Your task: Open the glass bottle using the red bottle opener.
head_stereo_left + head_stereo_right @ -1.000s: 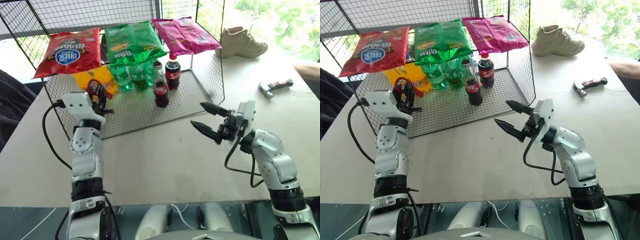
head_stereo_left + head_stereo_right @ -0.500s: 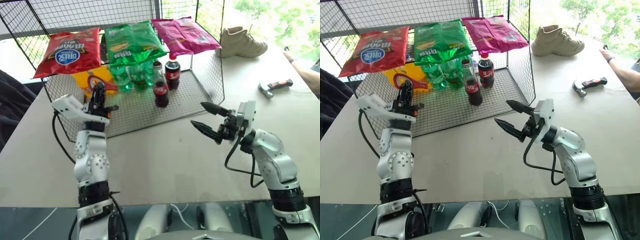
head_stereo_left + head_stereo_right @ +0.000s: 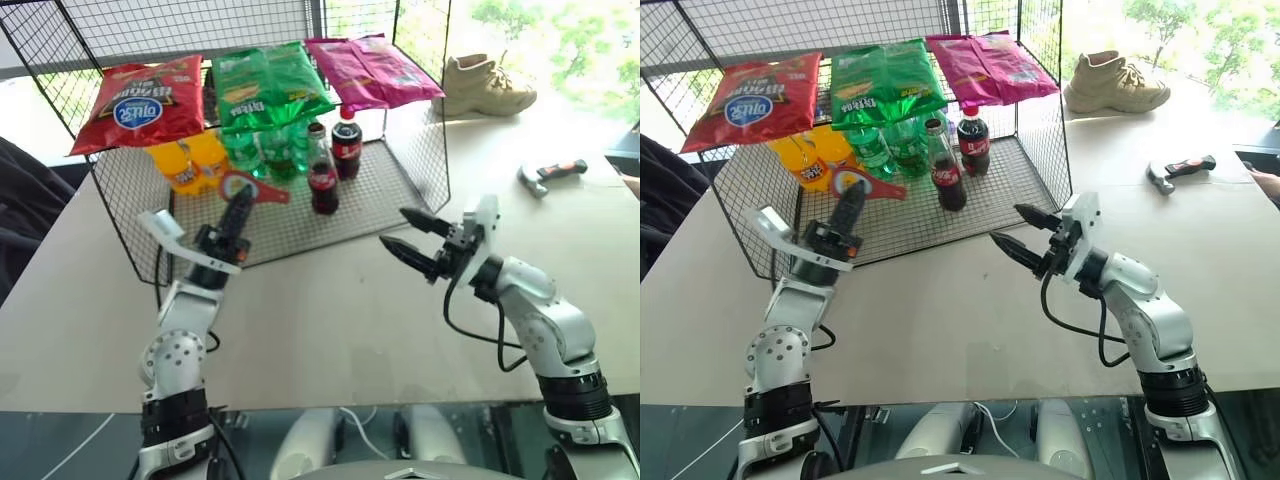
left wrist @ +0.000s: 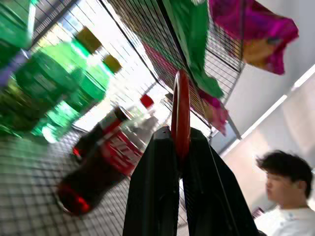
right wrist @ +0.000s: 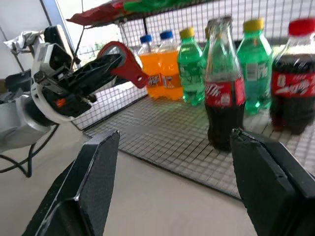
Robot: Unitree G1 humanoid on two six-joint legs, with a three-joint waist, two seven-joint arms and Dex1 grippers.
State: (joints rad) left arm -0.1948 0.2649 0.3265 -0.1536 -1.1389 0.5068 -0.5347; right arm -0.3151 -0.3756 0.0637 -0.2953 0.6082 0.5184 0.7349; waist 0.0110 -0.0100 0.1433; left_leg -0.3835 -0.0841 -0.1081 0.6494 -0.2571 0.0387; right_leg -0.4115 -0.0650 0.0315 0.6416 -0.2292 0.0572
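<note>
The glass bottle (image 3: 322, 181), dark drink with a red label, stands upright on the wire rack's bottom shelf (image 3: 375, 195), near its front. My left gripper (image 3: 243, 198) is shut on the red bottle opener (image 3: 256, 187), whose narrow end sticks out past the fingertips toward the bottle, still a short way to its left. In the left wrist view the opener (image 4: 180, 110) is seen edge-on between the fingers (image 4: 156, 187), with the bottle (image 4: 101, 164) beyond. My right gripper (image 3: 393, 228) hangs open and empty over the table, right of the bottle (image 5: 221, 98).
A plastic cola bottle (image 3: 346, 144), green bottles (image 3: 270, 153) and orange bottles (image 3: 185, 163) stand behind the glass one. Snack bags (image 3: 268, 85) lie on the rack's top. A shoe (image 3: 485, 85) and an orange-and-black tool (image 3: 547, 172) lie at right. A person (image 4: 285, 196) is nearby.
My left arm swung right and rolled over, carrying the opener from the rack's left side toward the glass bottle. The right gripper stayed almost still. The person's arm at the right edge drew back.
</note>
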